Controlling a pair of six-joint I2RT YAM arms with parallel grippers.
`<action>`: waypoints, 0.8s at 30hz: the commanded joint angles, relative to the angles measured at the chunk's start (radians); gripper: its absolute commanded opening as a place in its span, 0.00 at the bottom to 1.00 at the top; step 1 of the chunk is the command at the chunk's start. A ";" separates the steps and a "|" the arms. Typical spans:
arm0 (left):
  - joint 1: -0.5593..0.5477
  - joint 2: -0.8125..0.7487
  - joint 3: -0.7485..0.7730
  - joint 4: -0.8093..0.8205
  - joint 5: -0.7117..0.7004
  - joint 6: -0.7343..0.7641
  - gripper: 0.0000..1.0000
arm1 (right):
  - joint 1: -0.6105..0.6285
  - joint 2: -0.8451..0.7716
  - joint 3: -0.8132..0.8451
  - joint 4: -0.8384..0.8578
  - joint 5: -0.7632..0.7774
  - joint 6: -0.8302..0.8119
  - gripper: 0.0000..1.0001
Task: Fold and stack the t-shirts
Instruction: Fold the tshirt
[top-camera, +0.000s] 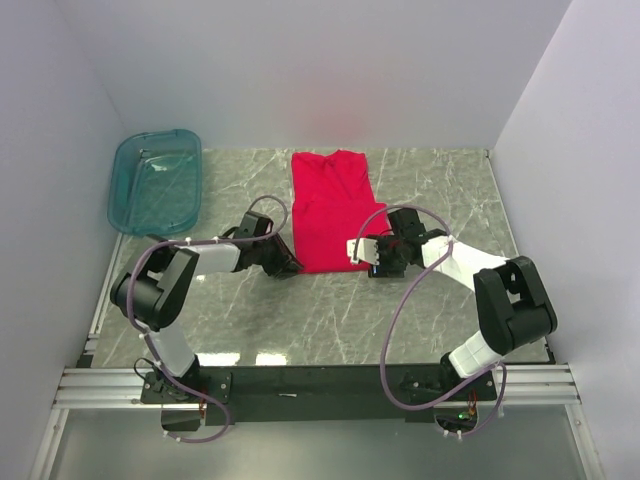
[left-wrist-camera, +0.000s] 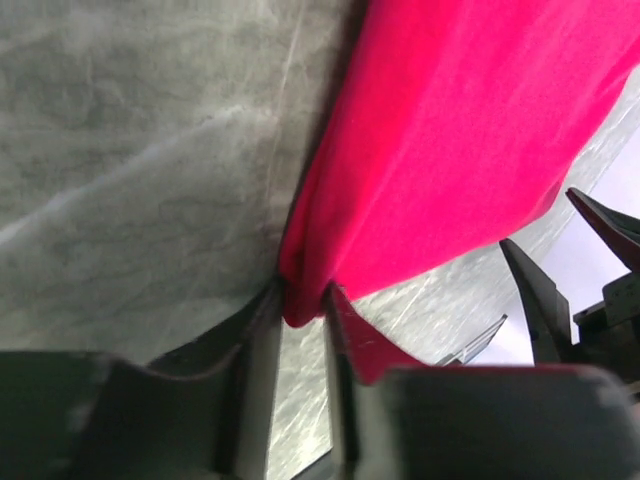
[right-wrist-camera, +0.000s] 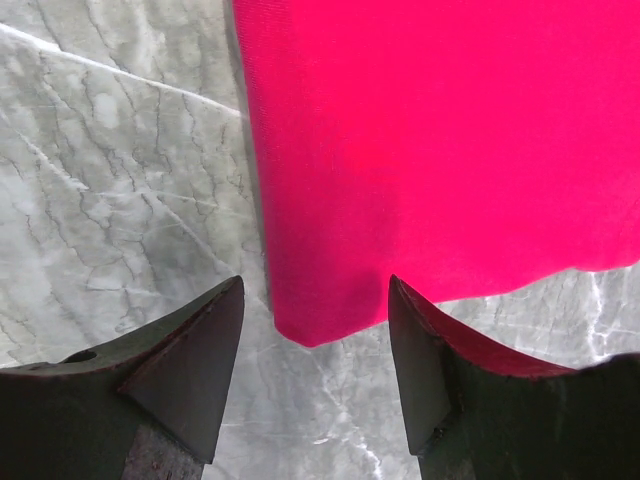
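One bright red t-shirt (top-camera: 330, 210) lies on the marble table as a long narrow strip folded lengthwise, collar end at the far side. My left gripper (top-camera: 290, 265) is at its near left corner. In the left wrist view that gripper (left-wrist-camera: 300, 300) pinches a bunched fold of the t-shirt (left-wrist-camera: 470, 130) between its narrow jaws. My right gripper (top-camera: 375, 262) is at the near right corner. In the right wrist view it (right-wrist-camera: 315, 290) stands open, its fingertips on either side of the t-shirt (right-wrist-camera: 440, 140) corner, not touching it.
A translucent teal plastic tub (top-camera: 155, 180) sits at the far left of the table. White walls close in the back and both sides. The right gripper's dark fingers (left-wrist-camera: 560, 290) show at the right edge of the left wrist view.
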 joint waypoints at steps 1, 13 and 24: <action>-0.003 0.019 0.013 0.060 0.007 -0.002 0.27 | 0.005 0.010 0.007 0.000 0.007 -0.020 0.66; -0.004 0.031 -0.005 0.141 0.064 -0.007 0.07 | 0.020 0.121 0.091 -0.005 0.054 0.014 0.28; -0.110 -0.214 -0.330 0.135 0.167 -0.048 0.01 | 0.049 -0.239 -0.123 -0.431 -0.122 -0.145 0.00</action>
